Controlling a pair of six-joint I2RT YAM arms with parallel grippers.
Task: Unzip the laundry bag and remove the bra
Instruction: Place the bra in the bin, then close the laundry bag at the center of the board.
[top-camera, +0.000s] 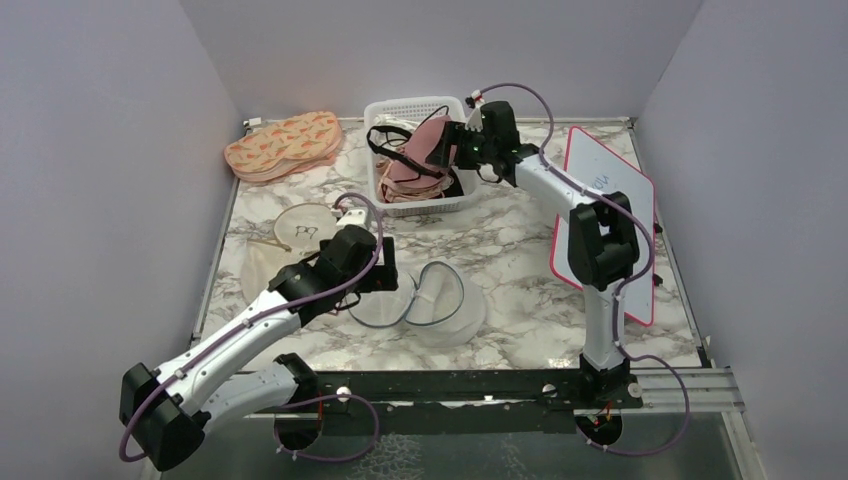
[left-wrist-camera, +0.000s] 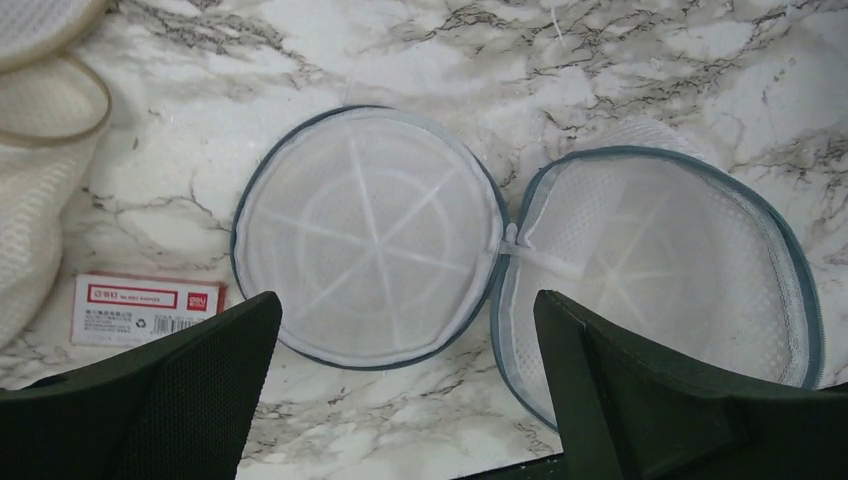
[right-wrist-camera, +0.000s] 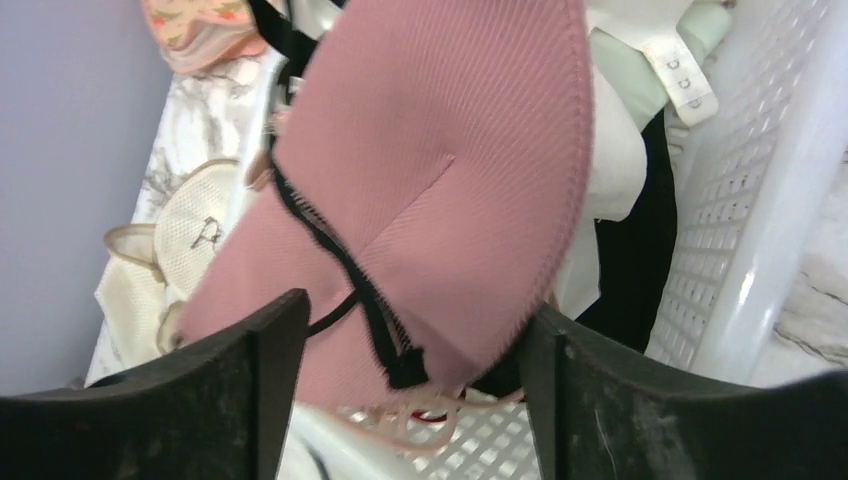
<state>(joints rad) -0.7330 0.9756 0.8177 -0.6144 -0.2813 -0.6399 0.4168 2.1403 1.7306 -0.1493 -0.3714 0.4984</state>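
Bra (right-wrist-camera: 430, 180) sits between the spread jaws of right tool (right-wrist-camera: 410, 310) at upper-centre basket (top-camera: 415, 103); left tool (left-wrist-camera: 407, 300), also spread, overhangs unzipped laundry bag (left-wrist-camera: 370, 235).

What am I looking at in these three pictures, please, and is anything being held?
You see two robot arms bolted at the near edge of a marble table. The wide picture comes from a fixed camera above and behind them; the other two come from a camera on each wrist. The left pincer hangs open over the laundry bag, a round mesh pouch lying unzipped, its two halves spread flat and empty. The right pincer is at the white basket, jaws apart, with the pink bra right in front of them. Nothing looks firmly clamped.
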